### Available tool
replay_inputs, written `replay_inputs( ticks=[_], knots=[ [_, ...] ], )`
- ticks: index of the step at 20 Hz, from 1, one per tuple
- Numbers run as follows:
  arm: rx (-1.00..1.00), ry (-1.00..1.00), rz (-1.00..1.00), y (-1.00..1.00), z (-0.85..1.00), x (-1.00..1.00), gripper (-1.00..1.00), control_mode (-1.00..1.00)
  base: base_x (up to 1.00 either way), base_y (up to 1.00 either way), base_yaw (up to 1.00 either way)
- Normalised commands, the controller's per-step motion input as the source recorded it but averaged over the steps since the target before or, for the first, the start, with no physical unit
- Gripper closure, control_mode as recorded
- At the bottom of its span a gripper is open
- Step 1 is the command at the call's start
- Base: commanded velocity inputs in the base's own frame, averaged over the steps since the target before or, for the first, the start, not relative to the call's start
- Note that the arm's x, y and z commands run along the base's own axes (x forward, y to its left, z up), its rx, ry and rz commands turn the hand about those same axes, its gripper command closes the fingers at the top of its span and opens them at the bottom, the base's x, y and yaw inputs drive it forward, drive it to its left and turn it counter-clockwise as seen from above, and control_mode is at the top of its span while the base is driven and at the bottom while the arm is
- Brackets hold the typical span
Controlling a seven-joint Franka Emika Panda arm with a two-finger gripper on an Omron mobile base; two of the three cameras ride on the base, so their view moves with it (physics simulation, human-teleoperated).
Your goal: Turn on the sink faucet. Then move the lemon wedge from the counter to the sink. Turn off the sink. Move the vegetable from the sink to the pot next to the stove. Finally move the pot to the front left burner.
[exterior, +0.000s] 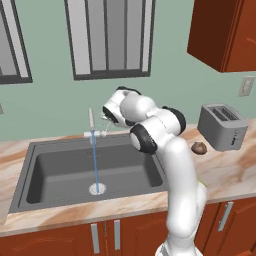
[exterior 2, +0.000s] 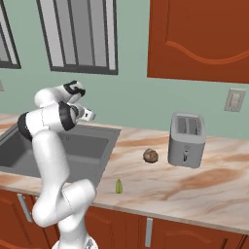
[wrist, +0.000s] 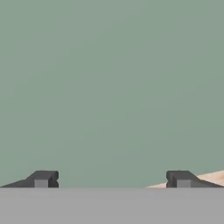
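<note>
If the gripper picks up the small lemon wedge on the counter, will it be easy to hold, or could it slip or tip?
The lemon wedge looks tiny and thin, standing on the counter near its front edge, so it probably tips at a light push. Its tapered shape may slip from the fingers, which stand wide apart now. It is likely very light.

Yellow-green lemon wedge (exterior 2: 118, 186) on beige-orange marbled counter (exterior 2: 194, 187) (dark grey sink (exterior: 60, 170)).

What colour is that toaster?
Silver-grey; the toaster shows best in the right base view.
</note>
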Motion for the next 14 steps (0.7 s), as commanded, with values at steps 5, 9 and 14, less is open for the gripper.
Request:
replay_inputs(
  ticks=[5, 9, 14],
  knots=[
    [0.00, 0.00, 0.00, -0.23, 0.49, -0.39, -1.00, -1.00, 0.00, 0.00, 0.00],
    [0.00, -0.03, 0.00, -0.22, 0.48, -0.35, -1.00, -1.00, 0.00, 0.00, 0.00],
    [0.00, -0.08, 0.00, -0.18, 0.39, -0.45, -1.00, -1.00, 0.00, 0.00, 0.00]
  ],
)
